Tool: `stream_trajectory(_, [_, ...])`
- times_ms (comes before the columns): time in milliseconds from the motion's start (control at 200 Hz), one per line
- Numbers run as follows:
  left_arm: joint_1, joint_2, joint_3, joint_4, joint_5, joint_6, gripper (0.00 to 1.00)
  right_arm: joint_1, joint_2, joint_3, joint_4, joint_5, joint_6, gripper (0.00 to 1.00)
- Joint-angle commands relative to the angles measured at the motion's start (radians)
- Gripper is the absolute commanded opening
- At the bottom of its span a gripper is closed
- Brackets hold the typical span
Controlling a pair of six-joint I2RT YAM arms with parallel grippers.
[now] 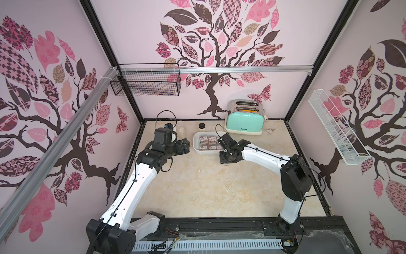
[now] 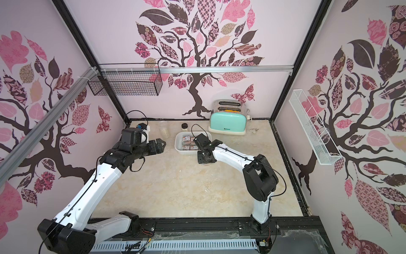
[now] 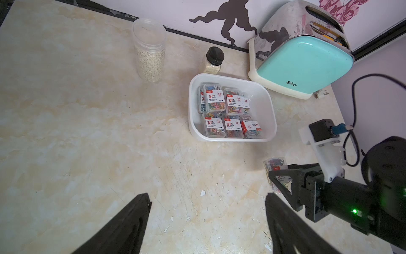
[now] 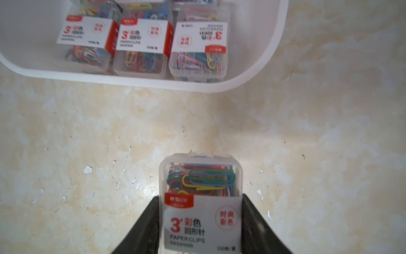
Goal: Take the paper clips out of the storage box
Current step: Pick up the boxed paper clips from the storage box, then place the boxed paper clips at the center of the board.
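The storage box [image 1: 196, 143] [image 3: 270, 103] is a white tub at the back of the table, in front of the toaster. Several clear cases of paper clips [image 3: 232, 101] [image 4: 142, 41] lie inside it, labels up. My right gripper [image 4: 200, 198] [image 1: 224, 159] is just in front of the tub's near wall [image 4: 263, 66]. It is shut on one paper clips case [image 4: 201, 182] [image 3: 274, 163], held low over the table outside the tub. My left gripper [image 3: 207, 198] [image 1: 186, 146] hovers left of the tub, open, with only bare table between its fingers.
A mint-green toaster [image 1: 245, 123] stands behind the tub. A clear jar of grain [image 3: 149, 50] and a small black-capped bottle [image 3: 214, 59] stand at the back. A black wire basket [image 1: 146, 82] and a white wire shelf [image 1: 336, 129] hang on the walls.
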Motion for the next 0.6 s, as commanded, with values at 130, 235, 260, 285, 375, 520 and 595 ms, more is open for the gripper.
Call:
stream_trajectory(130, [-0.03,0.006,-0.017,0.014,-0.007,0.004,0.88,0.028,-0.05,-0.08,0.086,0.02,0.084,0.41])
stream_trajectory(235, [-0.036,0.014,-0.016,0.015,-0.011,0.004,0.88,0.046,-0.05,-0.105,0.106,0.013,0.103,0.41])
stream_trajectory(260, [-0.037,0.016,-0.016,0.016,-0.009,0.004,0.88,0.05,-0.047,-0.107,0.108,0.011,0.108,0.41])
stream_trajectory(285, [-0.04,0.017,-0.015,0.015,-0.009,0.005,0.88,0.055,-0.044,-0.106,0.107,0.012,0.11,0.41])
stream_trajectory(375, [-0.048,0.022,-0.012,0.018,-0.011,0.004,0.88,0.064,-0.036,-0.109,0.105,0.005,0.123,0.41])
stream_trajectory(520, [-0.05,0.021,-0.02,0.025,-0.011,0.001,0.88,0.073,-0.028,-0.135,0.128,0.009,0.126,0.41])
stream_trajectory(595, [-0.052,0.02,-0.021,0.025,-0.009,0.0,0.88,0.072,-0.016,-0.134,0.133,0.016,0.121,0.42])
